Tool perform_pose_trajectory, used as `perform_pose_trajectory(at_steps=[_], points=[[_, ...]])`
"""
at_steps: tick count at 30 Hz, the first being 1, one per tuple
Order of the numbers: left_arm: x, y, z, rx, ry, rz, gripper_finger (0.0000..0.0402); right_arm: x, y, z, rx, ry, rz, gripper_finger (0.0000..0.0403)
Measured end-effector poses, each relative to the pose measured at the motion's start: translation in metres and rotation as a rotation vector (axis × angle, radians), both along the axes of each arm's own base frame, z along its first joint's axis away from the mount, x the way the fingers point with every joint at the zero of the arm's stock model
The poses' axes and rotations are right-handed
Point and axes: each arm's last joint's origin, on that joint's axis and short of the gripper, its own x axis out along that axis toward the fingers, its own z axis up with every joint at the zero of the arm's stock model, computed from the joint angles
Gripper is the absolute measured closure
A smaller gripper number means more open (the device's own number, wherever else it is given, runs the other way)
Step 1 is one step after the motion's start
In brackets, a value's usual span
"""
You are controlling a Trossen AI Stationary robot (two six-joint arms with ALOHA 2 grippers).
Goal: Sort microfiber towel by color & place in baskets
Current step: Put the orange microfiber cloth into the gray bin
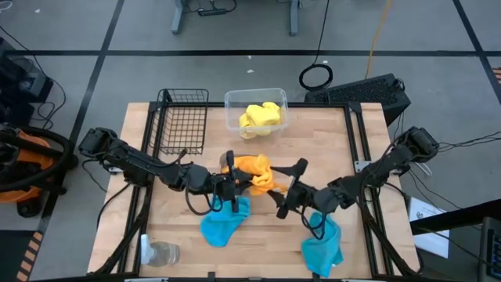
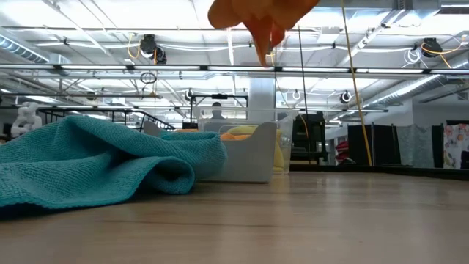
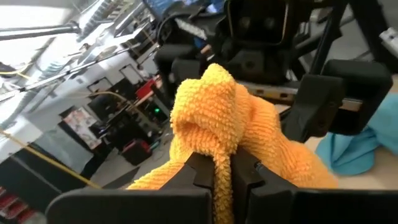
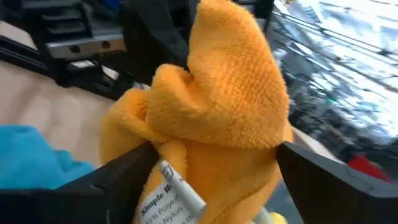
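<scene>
1. High view: the orange towel (image 1: 254, 172) hangs bunched over mid-table between the two arms. The left gripper (image 1: 228, 185) is at its near-left edge, the right gripper (image 1: 293, 185) just beside its right edge. The bundle's long axis runs roughly across the table, left to right, with a tail pointing toward the right arm. Two teal towels (image 1: 225, 223) lie on the table near the front. The yellow towel (image 1: 261, 117) sits in the clear plastic tub (image 1: 232, 99); the black wire-mesh basket (image 1: 182, 119) is beside it and looks empty. Step in hand, as I judge it: a handover or lift of the orange towel on its way to a container.

2. Low view: the orange cloth hangs at the top edge, clear of the table, narrowing to a point downward. A teal towel lies in the foreground.

3. Left wrist view: the left fingers (image 3: 200, 171) are pinched narrow on a fold of the orange towel, which rises upright from them.

4. Right wrist view: the right fingers (image 4: 127, 163) stand wide to either side of the towel, not clamping it; its label shows.

5. Next move: hand the towel from the left arm to the right arm.
</scene>
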Motion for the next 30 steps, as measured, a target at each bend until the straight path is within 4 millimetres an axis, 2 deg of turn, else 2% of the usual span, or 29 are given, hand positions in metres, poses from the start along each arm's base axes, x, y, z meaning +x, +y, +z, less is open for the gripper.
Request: perform_pose_trajectory(at_steps=[5, 11, 15, 22, 24, 30], points=[[0.0, -0.001, 0.0, -0.01, -0.004, -0.064, 0.0391, 0.005, -0.007, -0.001, 0.04, -0.001, 0.049, 0.0102], [0.0, -0.003, -0.001, -0.005, 0.007, -0.118, 0.0384, 0.007, -0.011, -0.003, 0.035, 0.022, 0.06, 0.0159], [0.0, -0.003, -0.002, -0.001, 0.021, -0.12, 0.0379, 0.007, -0.012, -0.004, 0.032, 0.027, 0.059, 0.022], [0.0, -0.003, -0.004, -0.047, 0.034, -0.122, 0.0372, 0.007, -0.012, -0.004, 0.013, 0.036, 0.059, 0.036], [0.0, -0.003, -0.004, -0.076, 0.04, -0.114, 0.0356, 0.008, -0.014, -0.004, 0.013, 0.035, 0.05, 0.0387], [-0.003, -0.002, -0.014, -0.058, 0.135, 0.1, 0.026, 0.012, -0.027, -0.006, 0.061, 0.03, -0.002, 0.0388]])
